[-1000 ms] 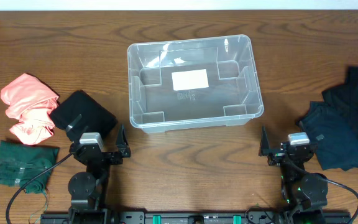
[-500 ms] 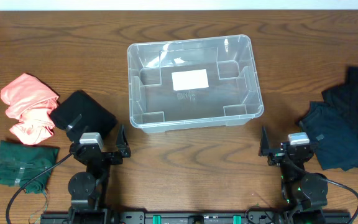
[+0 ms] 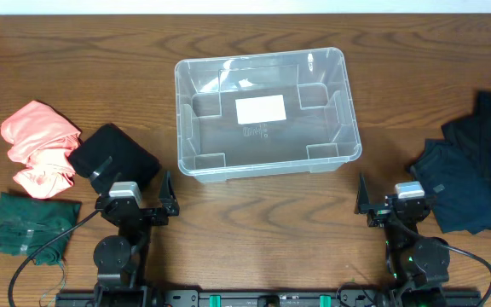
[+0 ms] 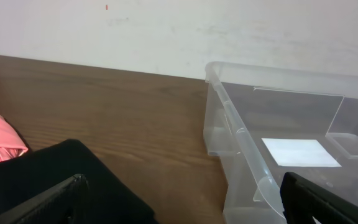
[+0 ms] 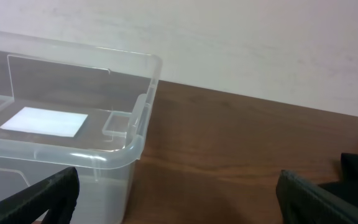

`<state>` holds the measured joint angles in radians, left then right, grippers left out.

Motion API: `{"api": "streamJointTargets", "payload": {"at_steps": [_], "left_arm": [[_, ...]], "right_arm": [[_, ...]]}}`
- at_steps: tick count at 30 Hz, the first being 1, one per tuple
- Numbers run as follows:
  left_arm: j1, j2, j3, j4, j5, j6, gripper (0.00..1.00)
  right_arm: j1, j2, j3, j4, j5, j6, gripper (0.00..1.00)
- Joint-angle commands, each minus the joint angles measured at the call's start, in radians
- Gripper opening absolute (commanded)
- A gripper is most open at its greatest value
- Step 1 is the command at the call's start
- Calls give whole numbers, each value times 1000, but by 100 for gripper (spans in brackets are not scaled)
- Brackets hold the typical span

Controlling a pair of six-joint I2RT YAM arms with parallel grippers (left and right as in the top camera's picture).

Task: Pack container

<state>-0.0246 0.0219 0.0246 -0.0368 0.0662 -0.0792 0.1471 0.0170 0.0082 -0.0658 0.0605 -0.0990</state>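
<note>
The clear plastic container (image 3: 196,162) stands in the middle of the table, with a white label on its bottom and nothing else in it. It also shows in the left wrist view (image 4: 241,137) and the right wrist view (image 5: 129,149). My left gripper (image 3: 135,193) is open and empty, near the table's front left, beside a black folded garment (image 3: 116,156). My right gripper (image 3: 392,194) is open and empty at the front right, beside dark navy clothes (image 3: 476,175).
A pink garment (image 3: 37,145) and a dark green garment (image 3: 28,223) lie at the left. The black garment (image 4: 48,180) fills the lower left of the left wrist view. A white wall runs behind the table.
</note>
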Motion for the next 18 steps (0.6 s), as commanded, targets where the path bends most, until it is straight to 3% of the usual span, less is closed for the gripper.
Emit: {"api": "streamJointTargets", "payload": {"at_steps": [1, 18], "left_arm": [[-5, 2, -20, -29, -7, -7, 98], [-5, 2, -20, -29, -8, -7, 98]], "right_arm": [[-5, -4, -2, -3, -1, -11, 99], [-5, -4, -2, -5, -9, -10, 99]]}}
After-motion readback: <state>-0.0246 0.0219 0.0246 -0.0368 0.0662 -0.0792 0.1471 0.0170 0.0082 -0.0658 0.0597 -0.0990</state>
